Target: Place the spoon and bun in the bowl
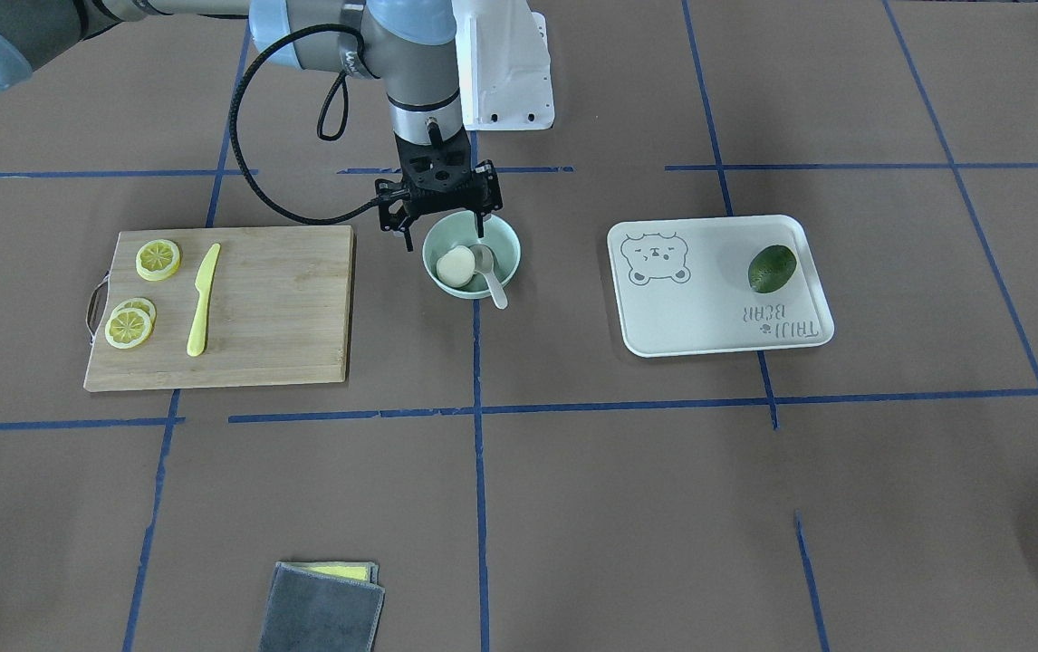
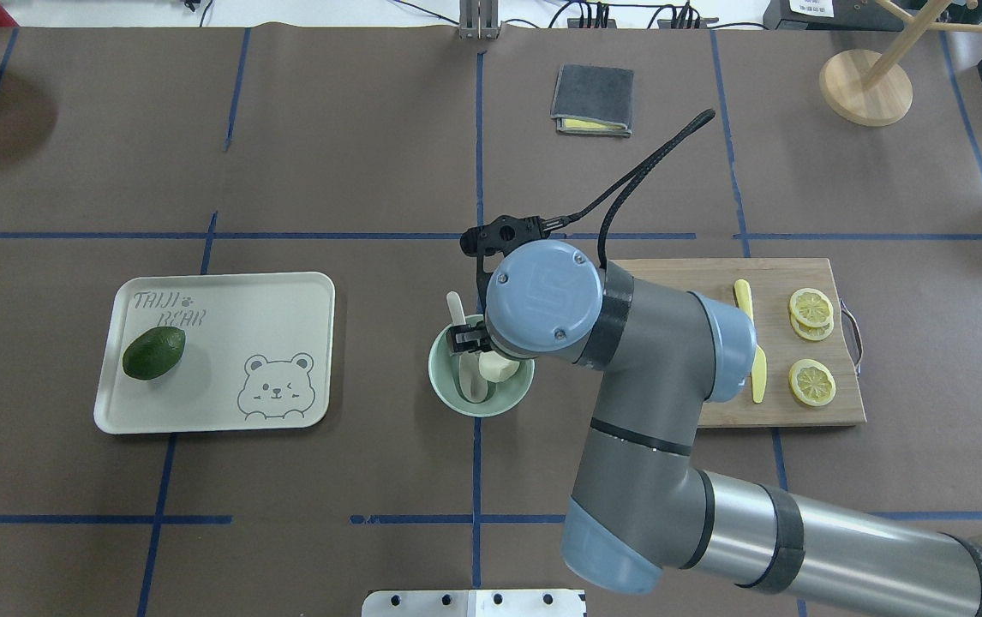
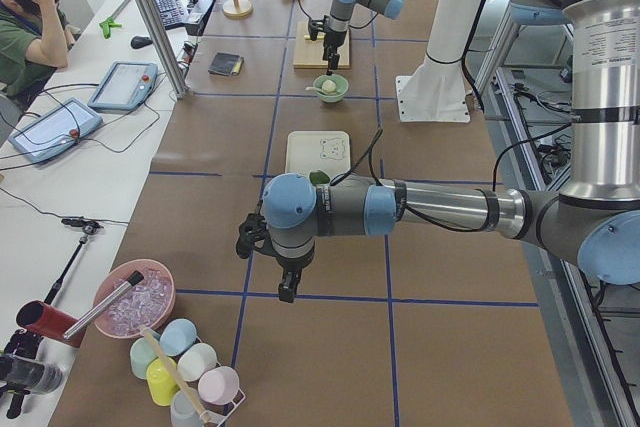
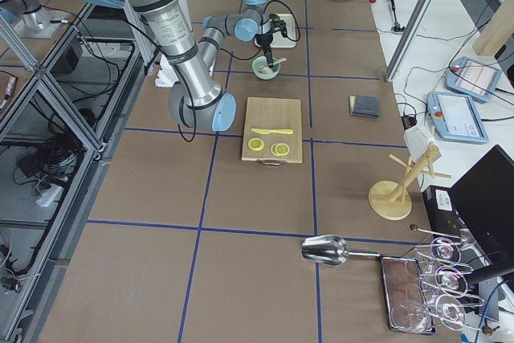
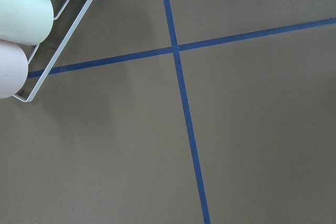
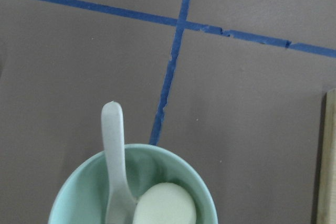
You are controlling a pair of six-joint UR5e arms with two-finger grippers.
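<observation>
Exterior front-facing view: bowl (image 1: 511, 243) sits mid-counter, somewhat nearer the robot-side edge. Bun (image 1: 456, 266) lies inside it, apparently flat side up. Spoon (image 1: 489, 272) has its scoop in the bowl beside the bun, handle leaning over the rim toward the operators' edge. Both items are in, so the task looks done; only clearing the arm is left. Right gripper (image 1: 445, 225) hangs just above the bowl's robot-side rim, jaws spread, holding nothing. Left gripper (image 3: 288, 292) hovers near the counter's left end; its jaws are open.
</observation>
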